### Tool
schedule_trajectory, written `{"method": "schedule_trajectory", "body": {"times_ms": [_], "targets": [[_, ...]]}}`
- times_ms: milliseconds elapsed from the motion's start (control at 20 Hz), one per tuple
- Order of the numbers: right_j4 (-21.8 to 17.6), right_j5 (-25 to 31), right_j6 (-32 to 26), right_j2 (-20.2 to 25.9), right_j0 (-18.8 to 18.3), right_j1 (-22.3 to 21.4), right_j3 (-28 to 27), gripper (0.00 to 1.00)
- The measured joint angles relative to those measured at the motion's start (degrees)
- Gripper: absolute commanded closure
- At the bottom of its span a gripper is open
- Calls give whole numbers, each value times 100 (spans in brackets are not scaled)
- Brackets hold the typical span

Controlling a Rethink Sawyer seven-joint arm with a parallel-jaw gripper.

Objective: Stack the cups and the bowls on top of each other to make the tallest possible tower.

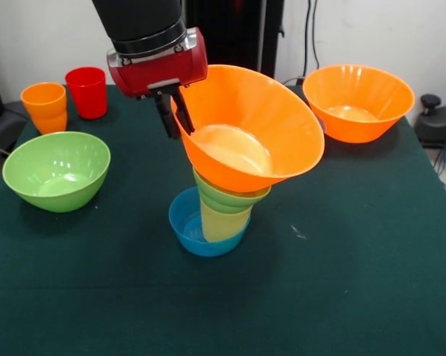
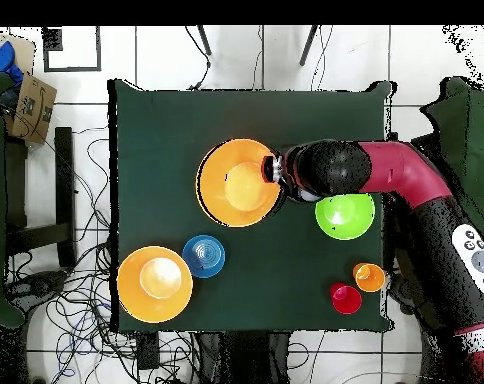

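Gripper (image 1: 175,113) is clamping the rim of the large orange bowl (image 1: 271,122) atop the tower (image 1: 221,204).

The jaws are pinching the bowl's rim, one finger inside and one outside, and the bowl is tilting steeply away from the gripper, resting askew on the small green bowl (image 1: 230,196). Directly below are the yellow cup (image 1: 223,221) and the small blue bowl (image 1: 186,222). Judged step: seating the orange bowl. The next move calls for levelling it before release, or it may slide off. The second orange bowl (image 1: 356,100), large green bowl (image 1: 56,169), orange cup (image 1: 45,106) and red cup (image 1: 87,90) are standing well apart, unstacked.
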Motion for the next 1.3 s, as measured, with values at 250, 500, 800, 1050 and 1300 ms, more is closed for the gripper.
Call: {"method": "schedule_trajectory", "body": {"times_ms": [250,500,800,1050,1300], "targets": [[0,0,0,14,0,0,19,100],[-2,0,0,26,2,0,26,100],[-21,-58,0,32,2,0,50,100],[-39,-191,0,41,-2,-1,85,100],[-57,-299,0,50,-15,-1,158,100]]}}
